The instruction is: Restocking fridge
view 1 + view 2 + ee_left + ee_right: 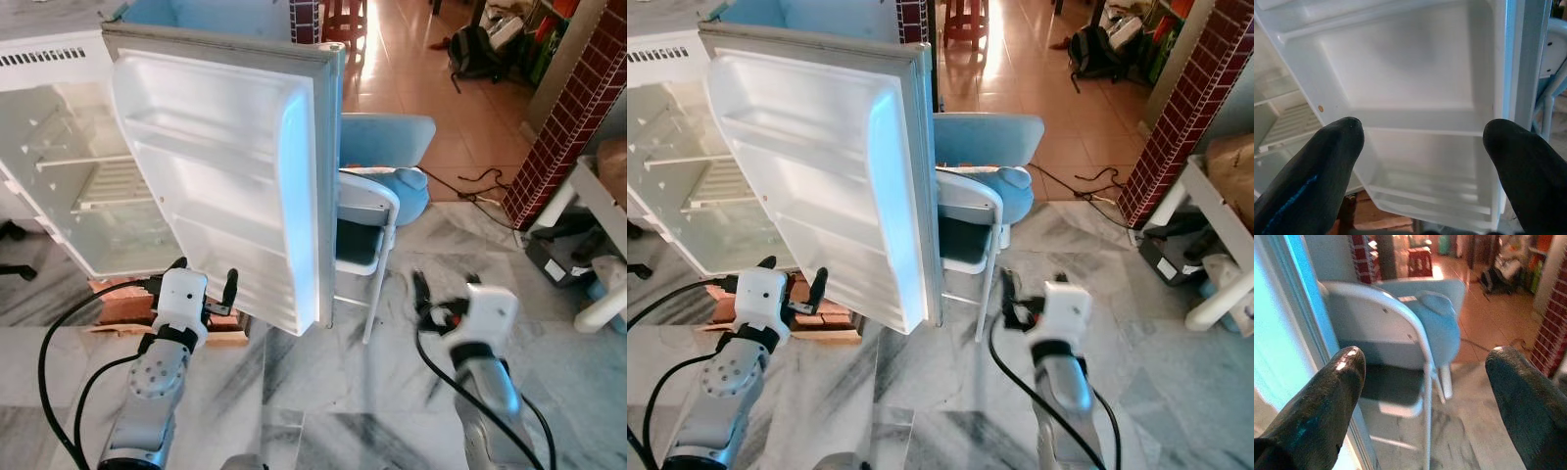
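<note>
A grey-veined marble floor [313, 392] is seen underfoot, giving way to orange tile [411, 78] farther back, with a brick pillar [568, 108] at the right. Two grippers are raised over the marble. The left gripper [204, 279] is held wide open and empty just before the lower edge of the fridge door [235, 186]; its two black fingers [1312, 171] are spread apart with nothing between them. The right gripper [446, 294] is likewise spread wide and holds nothing, hanging over the floor to the right of the door, well apart from it.

One fridge [69, 166] stands at the left, its one door swung fully open toward the robot. Three door shelves are counted in the head views, all bare; wire racks [108, 181] are seen in the white interior. Bricks [823, 313] lie under the fridge. Two chairs are counted behind the door: a white folding chair [367, 211] and a blue chair [387, 137] just behind it. A black bag [475, 49] lies on the tile

The door's lowest shelf [1425, 191] is shown closely in the left wrist view. The chairs [1400, 333] are shown in the right wrist view, beside the door's blue edge [1298, 298]
</note>
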`<state>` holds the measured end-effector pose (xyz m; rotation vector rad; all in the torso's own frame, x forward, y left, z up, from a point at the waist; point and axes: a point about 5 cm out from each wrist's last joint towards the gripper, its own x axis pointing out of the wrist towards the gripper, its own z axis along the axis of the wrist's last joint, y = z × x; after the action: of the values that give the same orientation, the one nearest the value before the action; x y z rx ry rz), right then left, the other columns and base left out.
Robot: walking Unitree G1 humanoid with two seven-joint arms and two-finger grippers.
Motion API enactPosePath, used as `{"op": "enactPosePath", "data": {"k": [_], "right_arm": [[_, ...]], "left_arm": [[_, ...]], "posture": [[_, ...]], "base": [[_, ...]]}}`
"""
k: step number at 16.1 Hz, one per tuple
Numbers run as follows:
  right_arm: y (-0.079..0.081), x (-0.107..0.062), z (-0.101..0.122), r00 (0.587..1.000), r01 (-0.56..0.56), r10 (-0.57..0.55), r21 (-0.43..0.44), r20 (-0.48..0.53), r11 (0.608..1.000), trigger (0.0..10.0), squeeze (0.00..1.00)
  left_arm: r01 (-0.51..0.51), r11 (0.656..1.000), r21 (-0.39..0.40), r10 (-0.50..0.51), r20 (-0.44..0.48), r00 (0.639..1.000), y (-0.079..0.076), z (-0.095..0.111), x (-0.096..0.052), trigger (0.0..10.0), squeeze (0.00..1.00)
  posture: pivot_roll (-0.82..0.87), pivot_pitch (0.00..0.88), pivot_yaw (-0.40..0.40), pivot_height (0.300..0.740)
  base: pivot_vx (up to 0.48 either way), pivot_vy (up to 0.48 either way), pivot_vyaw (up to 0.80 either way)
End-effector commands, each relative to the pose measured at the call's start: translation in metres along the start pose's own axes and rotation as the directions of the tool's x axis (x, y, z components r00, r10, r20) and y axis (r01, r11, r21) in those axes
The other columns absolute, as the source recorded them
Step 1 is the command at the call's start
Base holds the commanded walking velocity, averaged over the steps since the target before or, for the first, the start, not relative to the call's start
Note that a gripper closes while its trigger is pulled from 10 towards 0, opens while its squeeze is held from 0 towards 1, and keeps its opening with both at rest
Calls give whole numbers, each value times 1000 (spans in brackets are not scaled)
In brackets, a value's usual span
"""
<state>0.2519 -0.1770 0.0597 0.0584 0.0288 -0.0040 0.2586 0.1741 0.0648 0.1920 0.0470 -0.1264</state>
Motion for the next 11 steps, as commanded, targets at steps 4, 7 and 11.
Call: {"op": "enactPosePath", "data": {"k": [4, 7, 11], "right_arm": [[12, 15, 9, 997, -74, 74, -13, 22, 997, 10000, 0], [12, 16, 9, 996, -88, 89, -19, 19, 996, 10000, 0], [11, 15, 9, 992, -126, 126, -26, 11, 992, 10000, 0]], "left_arm": [[-35, 999, -19, 35, -7, 999, 1, -6, -9, 10000, 0], [-25, 999, -30, 25, -14, 1000, -4, -9, -13, 10000, 0], [-34, 999, -34, 33, -21, 999, -6, -11, -16, 10000, 0]], "posture": [[105, 25, 1, 740], [106, 34, -9, 740], [113, 49, -35, 740]], "base": [[130, 0, 0], [344, 0, 0], [369, 0, 0]]}}
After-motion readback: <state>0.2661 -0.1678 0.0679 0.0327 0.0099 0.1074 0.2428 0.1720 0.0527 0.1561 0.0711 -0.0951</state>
